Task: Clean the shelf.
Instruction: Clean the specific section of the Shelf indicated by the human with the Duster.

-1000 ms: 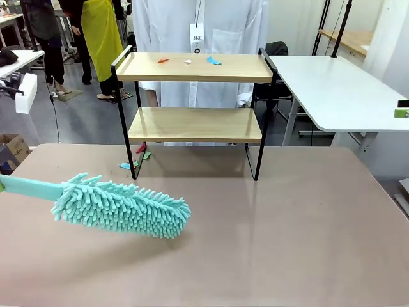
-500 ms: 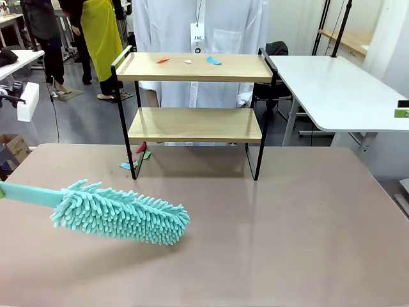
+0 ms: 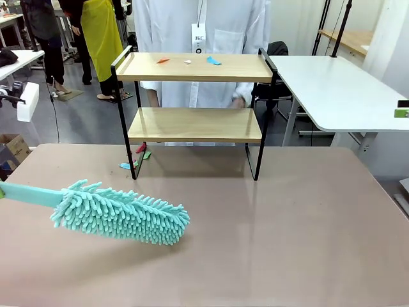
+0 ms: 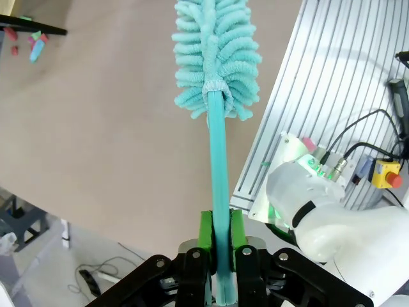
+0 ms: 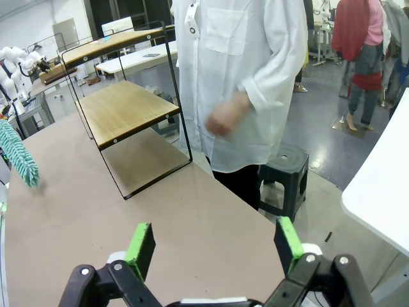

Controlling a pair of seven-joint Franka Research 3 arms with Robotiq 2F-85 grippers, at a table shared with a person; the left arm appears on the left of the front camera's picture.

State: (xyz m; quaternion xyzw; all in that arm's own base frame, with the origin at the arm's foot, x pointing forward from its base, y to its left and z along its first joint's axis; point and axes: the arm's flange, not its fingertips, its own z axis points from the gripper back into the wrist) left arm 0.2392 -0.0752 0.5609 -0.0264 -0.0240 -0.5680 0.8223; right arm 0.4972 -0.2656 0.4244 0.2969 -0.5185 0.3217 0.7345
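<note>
Centrally at the far edge of the tabletop stands the shelf, two pale boards in a black frame, small scraps, perhaps paper, on top. The left gripper clamps the handle of the teal duster; the right gripper gapes empty.

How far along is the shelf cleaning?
Done: the left end effector is shut on the handle of the duster. In hand: the duster's head is over the table, short of the shelf. Left: an orange scrap, a white scrap and a blue scrap lie unswept on its top board; more scraps lie on the table by its left foot. The right end effector is open, empty.
</note>
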